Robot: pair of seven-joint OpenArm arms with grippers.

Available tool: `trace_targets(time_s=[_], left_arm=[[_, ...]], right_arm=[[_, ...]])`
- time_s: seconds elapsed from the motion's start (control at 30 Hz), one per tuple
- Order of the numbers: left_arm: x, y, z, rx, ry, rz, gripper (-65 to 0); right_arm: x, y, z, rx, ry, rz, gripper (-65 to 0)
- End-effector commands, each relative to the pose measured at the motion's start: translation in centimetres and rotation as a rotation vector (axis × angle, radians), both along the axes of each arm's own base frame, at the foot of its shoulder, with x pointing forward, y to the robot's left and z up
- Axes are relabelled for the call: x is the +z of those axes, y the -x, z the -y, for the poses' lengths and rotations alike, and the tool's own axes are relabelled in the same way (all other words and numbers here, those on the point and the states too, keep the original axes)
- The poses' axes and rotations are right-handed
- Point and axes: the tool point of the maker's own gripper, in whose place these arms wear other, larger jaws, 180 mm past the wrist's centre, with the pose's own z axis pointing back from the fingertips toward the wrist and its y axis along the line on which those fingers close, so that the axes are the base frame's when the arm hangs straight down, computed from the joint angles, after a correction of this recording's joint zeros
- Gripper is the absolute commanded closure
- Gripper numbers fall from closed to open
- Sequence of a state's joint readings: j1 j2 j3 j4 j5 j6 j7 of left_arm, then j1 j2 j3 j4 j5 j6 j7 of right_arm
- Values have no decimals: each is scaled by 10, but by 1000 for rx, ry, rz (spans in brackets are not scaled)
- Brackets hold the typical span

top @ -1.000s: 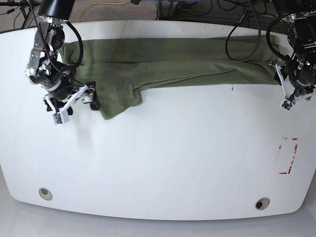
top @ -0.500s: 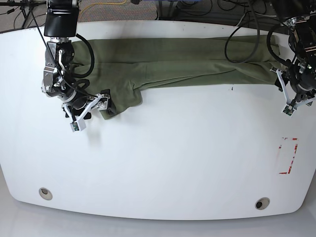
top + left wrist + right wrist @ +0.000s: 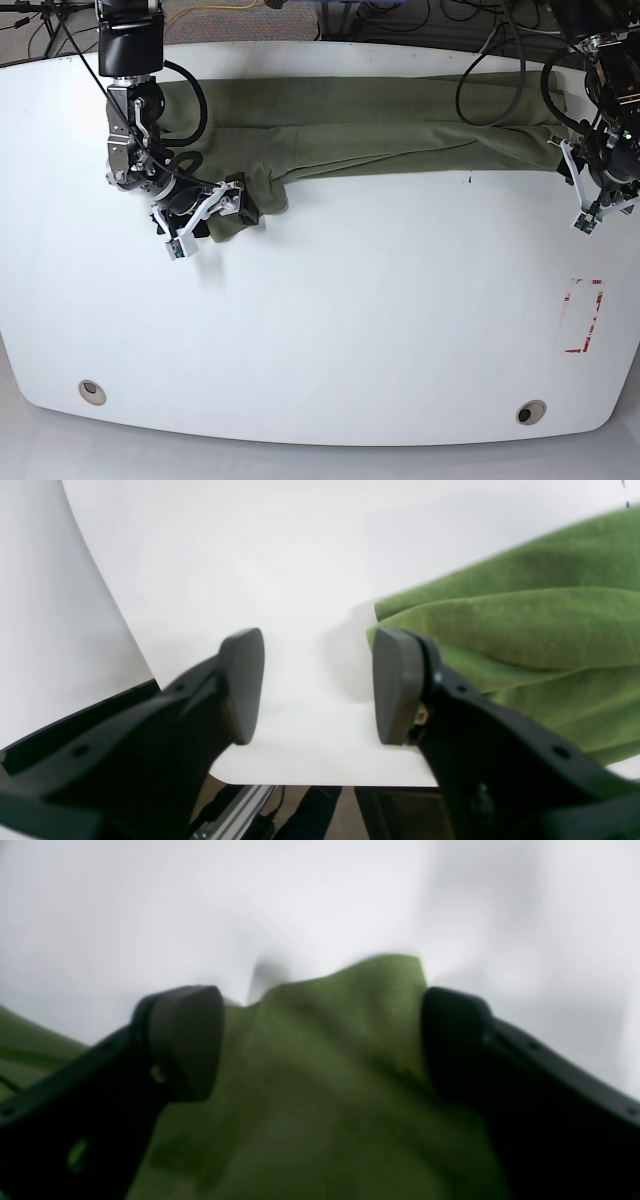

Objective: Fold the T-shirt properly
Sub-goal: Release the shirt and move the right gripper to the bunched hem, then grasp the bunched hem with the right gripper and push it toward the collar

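The olive-green T-shirt (image 3: 380, 125) lies as a long creased band along the far side of the white table (image 3: 350, 330), with a flap hanging toward me at its left. My right gripper (image 3: 215, 215) is at that flap. The blurred right wrist view shows the gripper (image 3: 320, 1040) open with the T-shirt's pointed corner (image 3: 310, 1120) lying between its fingers. My left gripper (image 3: 572, 187) stands open at the band's right end. In its wrist view the gripper (image 3: 317, 680) has only bare table between its fingers, and the T-shirt (image 3: 525, 620) lies just beyond the right finger.
A red-marked rectangle (image 3: 583, 315) sits on the table at the right. Two round holes (image 3: 92, 392) (image 3: 531, 412) lie near the front edge. Cables (image 3: 400, 15) run behind the far edge. The table's edge (image 3: 325, 785) is close below my left gripper.
My right gripper has swung rightward from the edge of the hanging flap further over it and now straddles its corner. My left gripper has barely moved.
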State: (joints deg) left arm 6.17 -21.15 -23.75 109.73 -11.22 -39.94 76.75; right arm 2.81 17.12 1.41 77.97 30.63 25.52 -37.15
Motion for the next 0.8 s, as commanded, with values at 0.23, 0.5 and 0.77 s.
trace_targets(time_s=[0.23, 0.5, 0.77], left_arm=[[11, -6, -4, -6, -23, 30, -326], [9, -6, -2, -9, -17, 27, -326], [9, -6, -2, -10, -18, 25, -326]], right_arm=[[5, -3, 5, -4, 1, 24, -55], [42, -9, 2, 37, 19, 129, 0], [105, 20, -35, 162, -27, 259, 0]])
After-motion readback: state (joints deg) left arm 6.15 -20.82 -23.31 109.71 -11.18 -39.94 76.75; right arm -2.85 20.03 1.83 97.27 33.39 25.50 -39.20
